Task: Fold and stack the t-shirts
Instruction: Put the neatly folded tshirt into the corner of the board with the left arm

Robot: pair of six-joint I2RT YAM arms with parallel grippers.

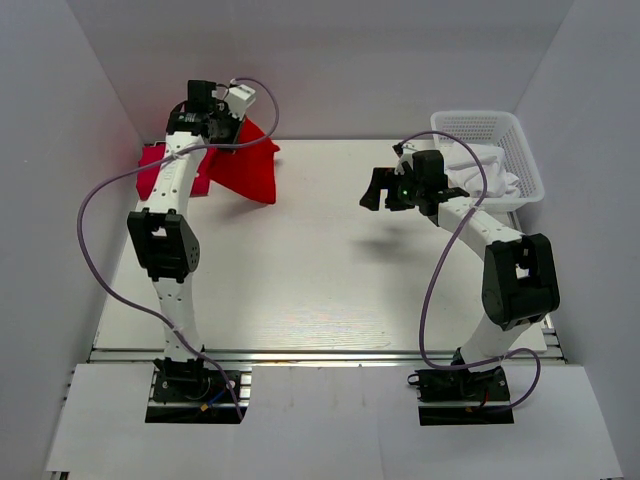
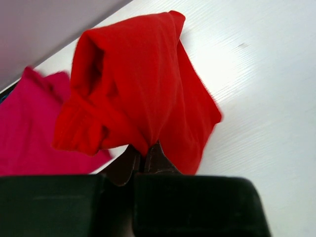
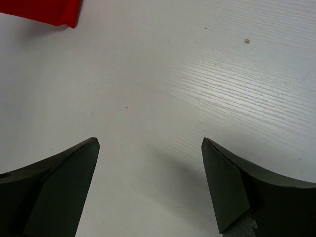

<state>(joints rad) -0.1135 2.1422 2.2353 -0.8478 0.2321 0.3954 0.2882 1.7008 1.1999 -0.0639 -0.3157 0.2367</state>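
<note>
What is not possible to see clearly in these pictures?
- Top view: the left arm covers part of the crimson t-shirt.
- Left wrist view: the red t-shirt covers the tips of the left end effector.
- Right wrist view: the top edge leaves only a corner of the red t-shirt.
- Top view: basket contents too small.

White wood-grain table [image 1: 320, 290], pale grey walls [image 1: 320, 60], seemingly even light
</note>
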